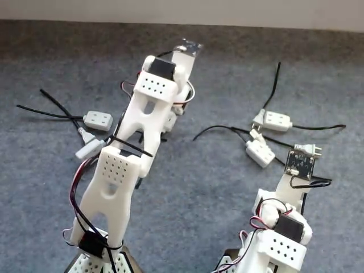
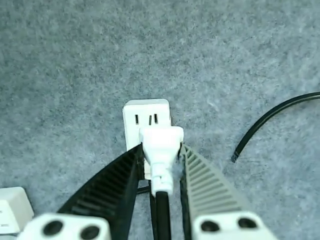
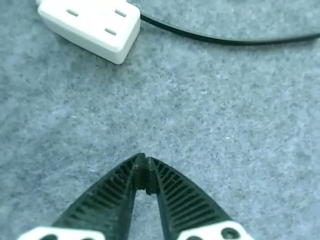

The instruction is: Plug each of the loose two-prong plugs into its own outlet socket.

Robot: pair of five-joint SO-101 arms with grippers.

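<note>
Two white arms rise from the lower edge of the high view over a grey felt-like table cover [image 1: 199,193]. At lower right the right arm [image 1: 284,236] stands folded short, its wrist pitched down toward the cover. Its black ribbed right gripper [image 3: 146,166] is clenched on nothing, tips pressed together just above the felt. Beyond those tips, in the upper left of the right wrist view, lies a white rectangular outlet block [image 3: 90,22], apart from the gripper, with a thin black cable [image 3: 225,37] running past it along the top. From lower left the left arm [image 1: 122,170] stretches long toward the upper centre, wrist bent downward. Its left gripper [image 2: 161,149], one finger black and one grey, grasps a white two-prong plug [image 2: 161,142] by the body, the cord trailing back between the fingers. The plug's front meets the slotted face of a small white rectangular outlet socket [image 2: 146,112] lying on the cover; whether the prongs are seated cannot be told. Off to the right a loose black cable end [image 2: 260,125] lies apart.
</note>
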